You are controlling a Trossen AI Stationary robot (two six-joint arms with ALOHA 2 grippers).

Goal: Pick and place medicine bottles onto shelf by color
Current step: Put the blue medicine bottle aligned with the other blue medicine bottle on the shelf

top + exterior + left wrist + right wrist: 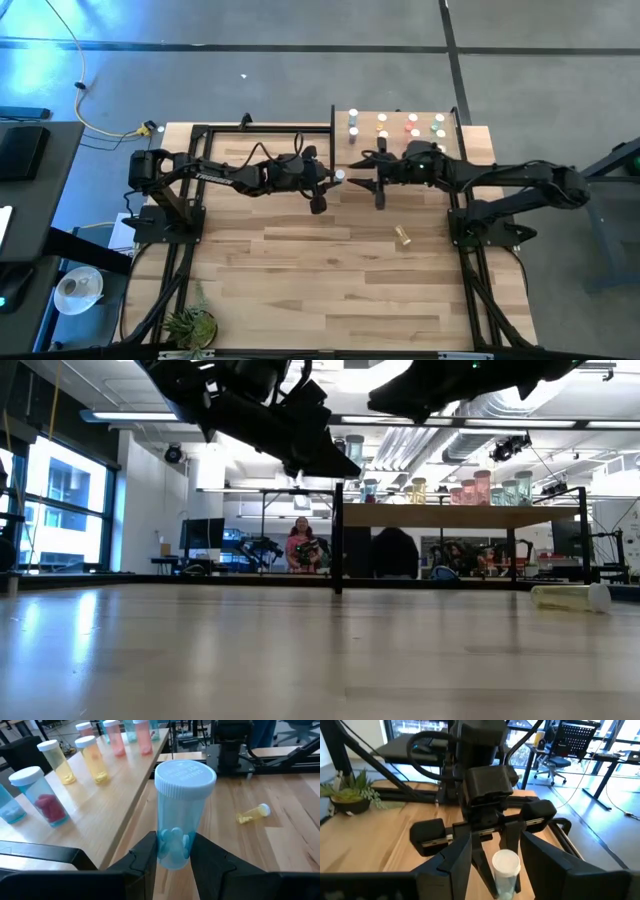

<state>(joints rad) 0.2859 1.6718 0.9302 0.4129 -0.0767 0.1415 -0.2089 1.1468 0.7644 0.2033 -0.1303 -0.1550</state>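
Gripping a blue bottle [182, 815] by its lower body, the left hand [172, 857] is clenched on it and holds it upright in the air near the left end of the shelf [400, 113], white cap up. Facing it from the right, the right hand [495, 855] has its fingers spread apart just short of that same bottle's capped end without pressing it, so the bottle sits between both hands above the worktop [300, 260]. On the shelf at the far edge of the worktop stand more bottles in a row: blue, then yellow, then red, then green toward the right. One yellow bottle [403, 236] lies on its side on the worktop, nearer than the shelf and well apart from both hands.
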